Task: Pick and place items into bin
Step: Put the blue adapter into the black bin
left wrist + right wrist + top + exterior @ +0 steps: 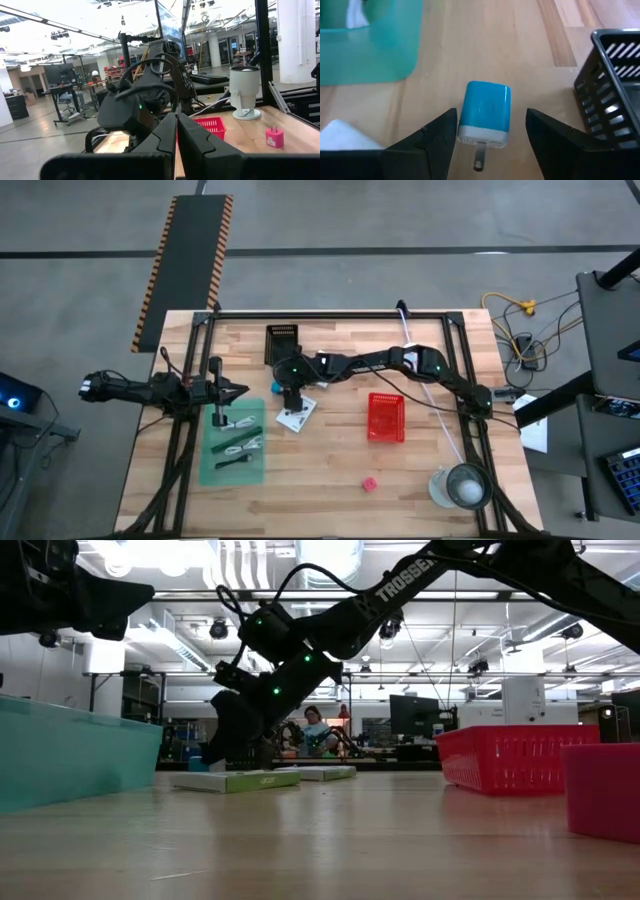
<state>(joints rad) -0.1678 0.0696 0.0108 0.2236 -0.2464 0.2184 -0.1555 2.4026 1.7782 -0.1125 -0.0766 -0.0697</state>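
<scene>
Right gripper [487, 137] open, fingers astride the blue plug-shaped cube [485, 114] on the wooden table [320, 490], not gripping; translucent green bin [233, 442] holds black and white cable pieces [240, 448]; left gripper [240, 391] shut, empty.

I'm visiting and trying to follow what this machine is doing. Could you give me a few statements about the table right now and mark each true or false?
1. The right tool has its fingers spread on either side of a blue plug-in charger lying on the wood. True.
2. The right tool has lifted the blue charger off the table. False: it lies on the table, with gaps between it and both fingers.
3. The left tool is shut. True.
4. The green bin is empty. False: black and white cable pieces lie in it.
5. The red basket is on the right arm's side of the table. True.
</scene>
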